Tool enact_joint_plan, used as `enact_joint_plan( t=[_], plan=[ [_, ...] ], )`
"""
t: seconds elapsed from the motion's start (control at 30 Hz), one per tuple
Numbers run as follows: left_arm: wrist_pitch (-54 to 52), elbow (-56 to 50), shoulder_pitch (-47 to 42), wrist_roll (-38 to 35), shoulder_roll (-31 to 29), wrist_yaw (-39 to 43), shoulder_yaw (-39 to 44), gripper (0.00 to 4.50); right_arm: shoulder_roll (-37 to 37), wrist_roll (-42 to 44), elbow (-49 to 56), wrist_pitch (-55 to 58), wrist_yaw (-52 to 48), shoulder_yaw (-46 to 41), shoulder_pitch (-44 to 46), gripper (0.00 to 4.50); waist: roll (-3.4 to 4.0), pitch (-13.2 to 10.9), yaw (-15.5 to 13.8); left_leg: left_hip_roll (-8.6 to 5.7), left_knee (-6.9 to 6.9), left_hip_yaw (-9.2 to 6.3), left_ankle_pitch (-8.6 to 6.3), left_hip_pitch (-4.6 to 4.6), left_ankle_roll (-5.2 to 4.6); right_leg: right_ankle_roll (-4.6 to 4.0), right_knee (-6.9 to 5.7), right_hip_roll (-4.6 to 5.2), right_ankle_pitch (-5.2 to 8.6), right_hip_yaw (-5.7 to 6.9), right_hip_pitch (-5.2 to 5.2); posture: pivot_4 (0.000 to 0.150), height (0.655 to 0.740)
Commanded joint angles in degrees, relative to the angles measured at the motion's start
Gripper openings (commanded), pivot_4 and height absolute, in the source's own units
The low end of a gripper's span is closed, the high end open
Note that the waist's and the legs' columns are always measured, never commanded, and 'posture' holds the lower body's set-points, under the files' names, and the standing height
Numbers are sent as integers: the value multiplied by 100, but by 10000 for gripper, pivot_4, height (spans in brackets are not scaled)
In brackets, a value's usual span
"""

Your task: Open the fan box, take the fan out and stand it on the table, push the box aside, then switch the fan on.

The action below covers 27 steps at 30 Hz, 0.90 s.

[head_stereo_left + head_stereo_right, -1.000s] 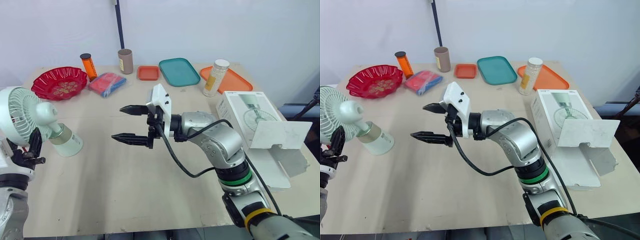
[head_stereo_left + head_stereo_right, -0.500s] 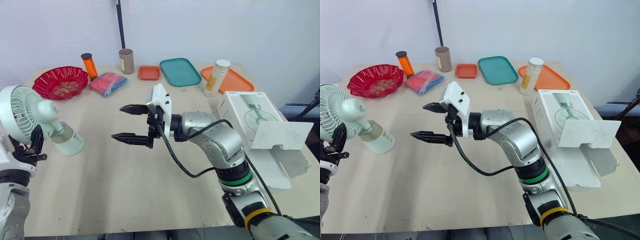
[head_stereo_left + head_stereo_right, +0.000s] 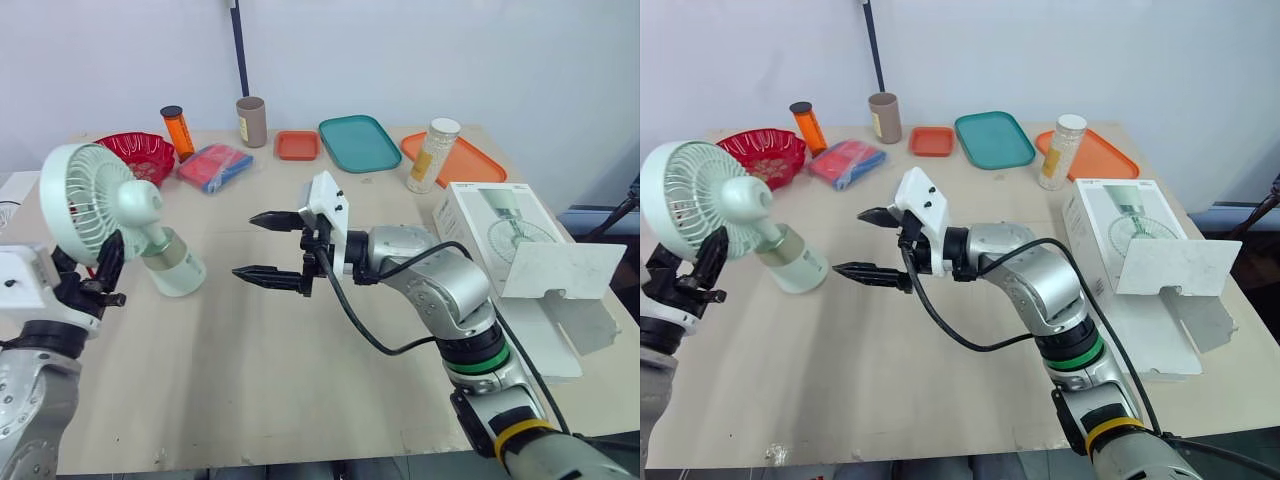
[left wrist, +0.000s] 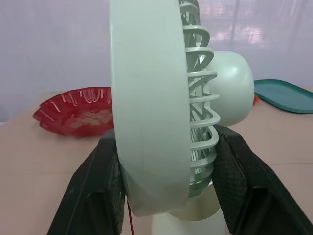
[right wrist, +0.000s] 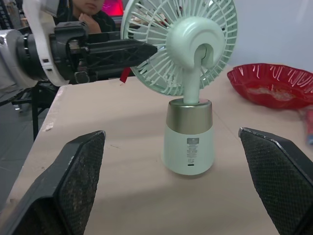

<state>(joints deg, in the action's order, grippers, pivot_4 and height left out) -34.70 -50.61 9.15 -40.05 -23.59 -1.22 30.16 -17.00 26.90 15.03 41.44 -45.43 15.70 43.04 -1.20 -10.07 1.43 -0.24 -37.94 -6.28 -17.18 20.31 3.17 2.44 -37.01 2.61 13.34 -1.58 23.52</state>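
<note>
Fan point(image 3: 110, 205) at the left side of the table point(image 3: 250, 380), head tilted, base point(image 3: 180, 272) low; base contact with the table looks likely but is not certain from the head views. Left end effector point(image 3: 88, 272) clenched on the fan's grille rim (one finger each side). Right end effector point(image 3: 246, 245) released, fingers wide apart, hovering mid-table and pointing at the fan, not touching. Fan box point(image 3: 495, 235) at the right edge, flap open.

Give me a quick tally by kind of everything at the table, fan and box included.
Trays: 3 (small orange tray, teal tray, large orange tray)
Bottles: 2 (orange bottle, white bottle)
Cup: 1
Red bowl: 1
Packet: 1
Fan: 1
Fan box: 1
Total: 10
</note>
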Motion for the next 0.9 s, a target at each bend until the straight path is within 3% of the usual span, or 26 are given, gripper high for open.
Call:
enact_joint_plan(
  t=[0.03, 0.47, 0.9],
  plan=[
    [52, -429, -130, -59, -15, -121, -128, 19268, -65, -24, 290, 14, 142, -133, -51, 45000, 0, 0, 0, 0, 0, 0, 0, 0, 0, 0, 0, 0, 0, 0, 0, 1500, 7400],
    [-43, -643, -323, -82, -8, -235, -1003, 19268, 50, -308, 293, 113, 562, 112, -141, 45000, 0, -1, 1, 0, 0, 0, 1, 2, 3, 0, -1, -2, 0, -1, 3, 1500, 7400],
    [-35, -689, -417, 48, -19, -202, -1349, 19268, 412, -717, -98, 16, 801, 412, -71, 45000, 0, -1, 0, -1, 1, 0, 2, 3, 4, 0, 0, -1, 0, -1, 4, 1500, 7400]
  ],
)
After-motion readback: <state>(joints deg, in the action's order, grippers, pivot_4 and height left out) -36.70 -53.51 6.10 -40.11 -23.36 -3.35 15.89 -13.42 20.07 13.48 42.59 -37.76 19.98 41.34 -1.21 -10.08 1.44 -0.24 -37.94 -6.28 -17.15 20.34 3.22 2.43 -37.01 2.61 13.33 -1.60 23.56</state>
